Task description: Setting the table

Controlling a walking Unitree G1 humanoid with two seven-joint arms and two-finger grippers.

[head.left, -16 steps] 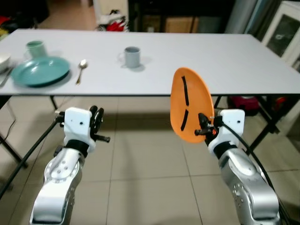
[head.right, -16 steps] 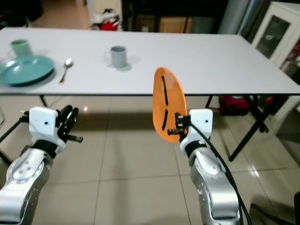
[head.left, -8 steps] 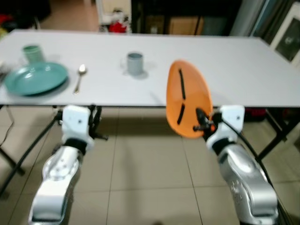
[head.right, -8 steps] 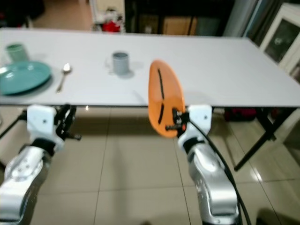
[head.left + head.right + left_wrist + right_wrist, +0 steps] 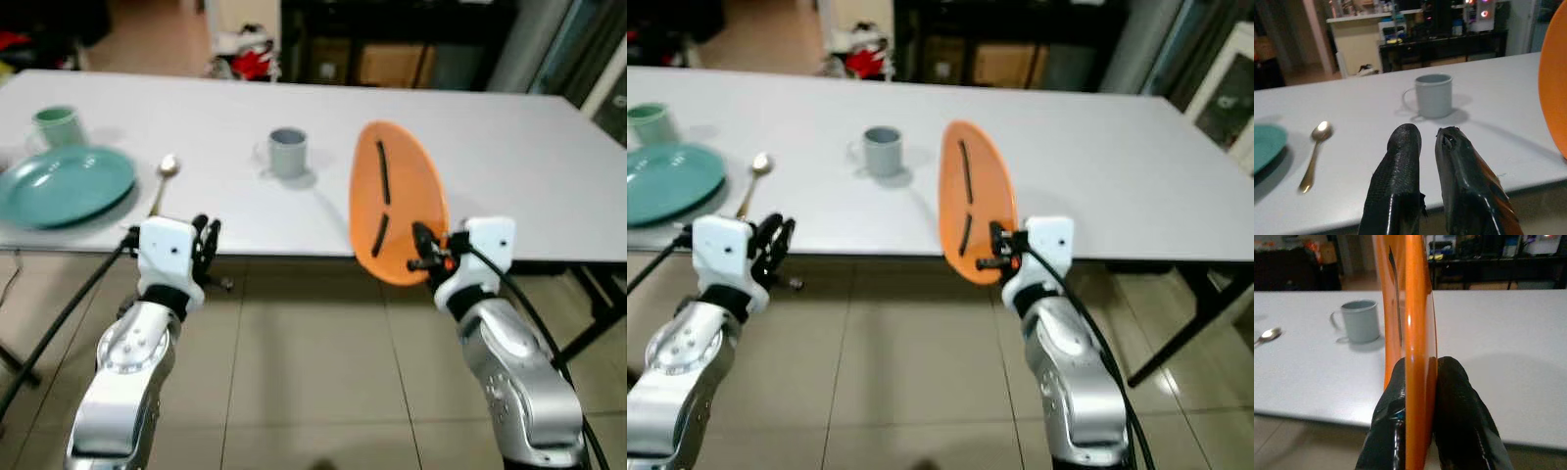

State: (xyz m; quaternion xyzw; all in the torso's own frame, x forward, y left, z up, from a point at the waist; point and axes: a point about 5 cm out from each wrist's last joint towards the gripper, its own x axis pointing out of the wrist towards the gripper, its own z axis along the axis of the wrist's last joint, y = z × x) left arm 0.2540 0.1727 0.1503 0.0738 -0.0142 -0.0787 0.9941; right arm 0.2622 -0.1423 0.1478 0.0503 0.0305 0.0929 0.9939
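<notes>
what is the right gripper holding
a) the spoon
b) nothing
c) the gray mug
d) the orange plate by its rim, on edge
d: the right gripper is shut on the rim of the orange plate, which stands on edge at the table.

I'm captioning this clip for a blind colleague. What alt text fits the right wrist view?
The right claw pinches an orange plate edge-on, held upright over the near edge of a white table. Beyond it a grey mug stands on the table, with a spoon farther off.
</notes>
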